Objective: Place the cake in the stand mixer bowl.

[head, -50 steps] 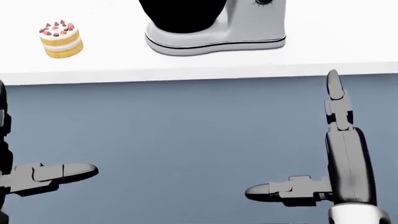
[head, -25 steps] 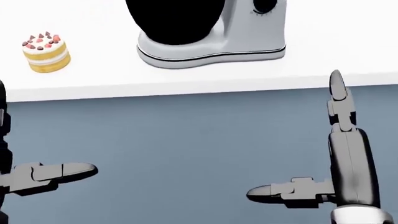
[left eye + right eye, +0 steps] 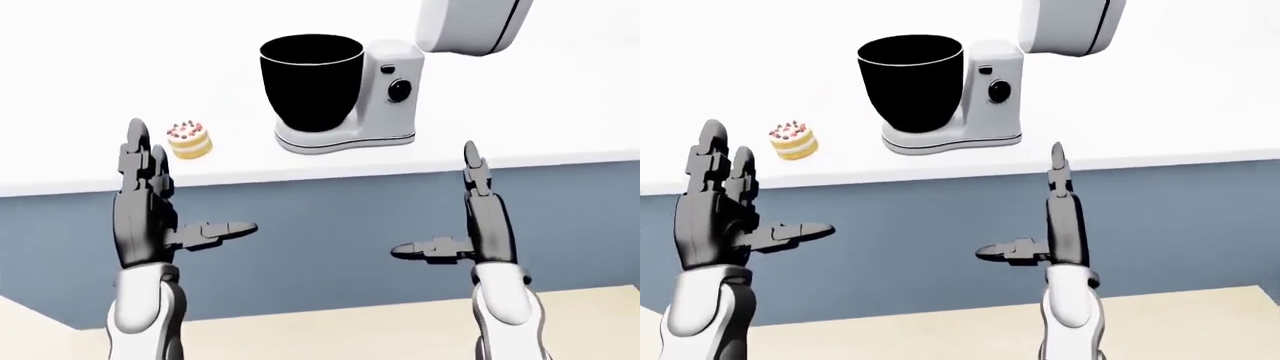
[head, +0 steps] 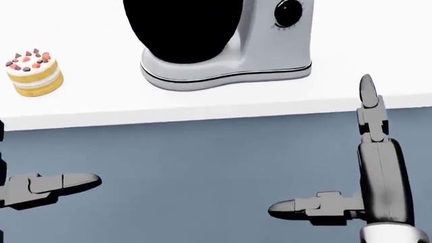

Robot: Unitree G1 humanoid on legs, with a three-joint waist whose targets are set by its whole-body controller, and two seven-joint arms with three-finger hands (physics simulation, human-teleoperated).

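Observation:
A small yellow layer cake (image 3: 189, 140) with white icing and red berries sits on the white counter (image 3: 90, 169), left of the stand mixer. The mixer (image 3: 392, 97) is white with a black bowl (image 3: 311, 81) open at the top, and its head (image 3: 470, 25) is tilted up. Both my hands are raised below the counter edge, away from the cake. My left hand (image 3: 165, 202) is open, fingers pointing up and thumb out to the right. My right hand (image 3: 455, 217) is open too, fingers up and thumb pointing left. Neither holds anything.
The counter has a blue-grey front panel (image 3: 330, 217) facing me. A beige floor (image 3: 330, 334) shows at the bottom of the eye views. The counter runs across the whole width of the view.
The whole head view has shifted: counter, mixer and cake have slid down and left in the picture, and look larger. My hands keep the same open pose.

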